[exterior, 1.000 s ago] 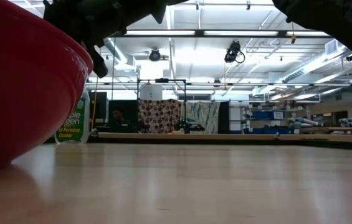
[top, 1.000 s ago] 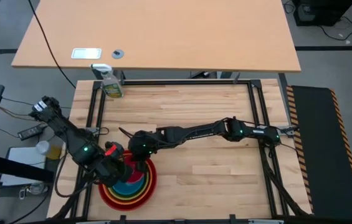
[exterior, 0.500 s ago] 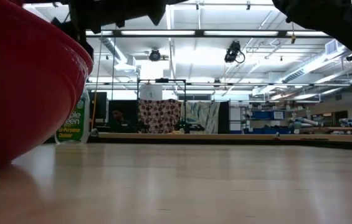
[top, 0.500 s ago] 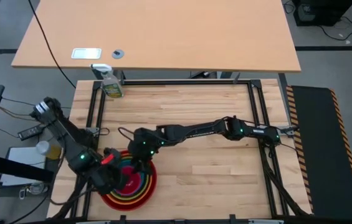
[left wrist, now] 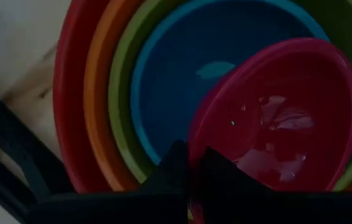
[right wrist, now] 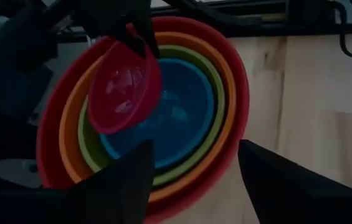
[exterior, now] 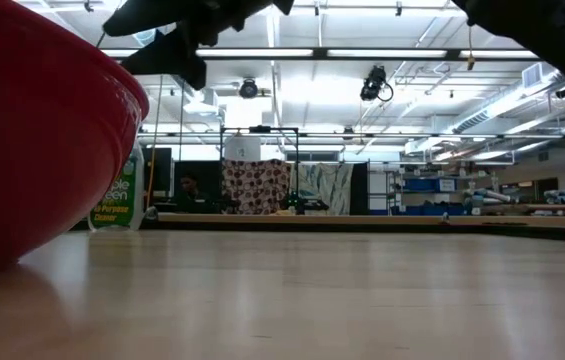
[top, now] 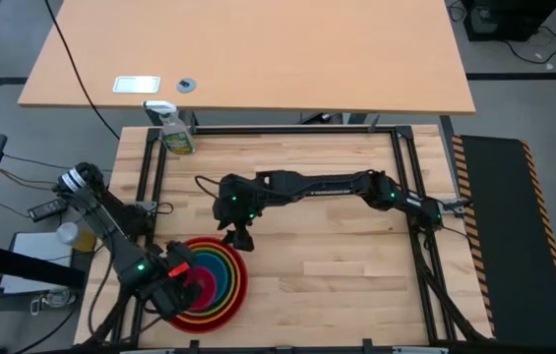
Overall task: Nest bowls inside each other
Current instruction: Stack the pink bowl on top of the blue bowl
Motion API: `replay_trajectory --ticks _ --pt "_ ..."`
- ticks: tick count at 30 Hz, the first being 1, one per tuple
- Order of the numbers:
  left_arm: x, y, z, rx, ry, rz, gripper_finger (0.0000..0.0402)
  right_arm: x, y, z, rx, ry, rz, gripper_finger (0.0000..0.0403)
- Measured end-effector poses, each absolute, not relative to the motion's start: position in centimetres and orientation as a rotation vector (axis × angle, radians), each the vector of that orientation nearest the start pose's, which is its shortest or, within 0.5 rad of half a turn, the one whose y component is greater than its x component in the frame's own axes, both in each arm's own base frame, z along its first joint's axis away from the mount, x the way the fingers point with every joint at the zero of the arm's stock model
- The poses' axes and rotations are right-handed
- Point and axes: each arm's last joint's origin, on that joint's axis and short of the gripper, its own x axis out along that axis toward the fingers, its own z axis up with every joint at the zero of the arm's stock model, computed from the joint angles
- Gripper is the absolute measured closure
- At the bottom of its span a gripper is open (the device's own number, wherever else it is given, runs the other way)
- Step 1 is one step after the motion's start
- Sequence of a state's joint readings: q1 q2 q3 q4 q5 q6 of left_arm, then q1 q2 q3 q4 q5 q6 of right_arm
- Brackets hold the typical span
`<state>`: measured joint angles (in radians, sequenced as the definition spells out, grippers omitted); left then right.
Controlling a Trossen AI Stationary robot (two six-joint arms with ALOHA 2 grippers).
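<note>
The red bowl stands at the table's near left with the orange, lime green and blue bowls nested inside it. The small magenta bowl hangs tilted over them, and my left gripper is shut on its rim. My right gripper stands open above the stack's far edge, with nothing between its fingers. My left gripper pinches the magenta bowl's rim on the bowl's far-left side, one finger inside the bowl and one outside. The fingers come from above, pointing down. The bowl is tilted over the blue and green bowls; whether its low side rests on them I cannot tell.
A spray bottle stands at the far left corner of the table. A dark metal frame runs along the table's edges. Bare wood lies to the right of the stack.
My right gripper has opened, risen out of the stack and drawn back toward the far edge. My left gripper has moved toward the near edge and a little down, and the magenta bowl now hangs tilted from it over the stack's left part.
</note>
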<state>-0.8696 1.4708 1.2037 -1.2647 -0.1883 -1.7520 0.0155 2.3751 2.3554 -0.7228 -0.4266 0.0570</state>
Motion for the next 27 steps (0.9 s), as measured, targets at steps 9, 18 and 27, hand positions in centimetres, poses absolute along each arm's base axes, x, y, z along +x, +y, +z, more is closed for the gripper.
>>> replay_trajectory --ticks 9,18,27 --pt "17.1 -17.7 22.5 -0.636 1.304 0.655 0.0388 50.9 1.5 29.5 0.169 0.797 0.4 0.0173" --pt "17.2 -16.1 20.9 -0.719 1.289 0.64 0.0378 50.2 1.4 30.9 0.128 0.778 0.375 0.0173" --pt "17.5 -15.7 20.9 -0.708 1.329 0.623 0.0257 50.2 1.2 30.9 0.129 0.779 0.372 0.0173"
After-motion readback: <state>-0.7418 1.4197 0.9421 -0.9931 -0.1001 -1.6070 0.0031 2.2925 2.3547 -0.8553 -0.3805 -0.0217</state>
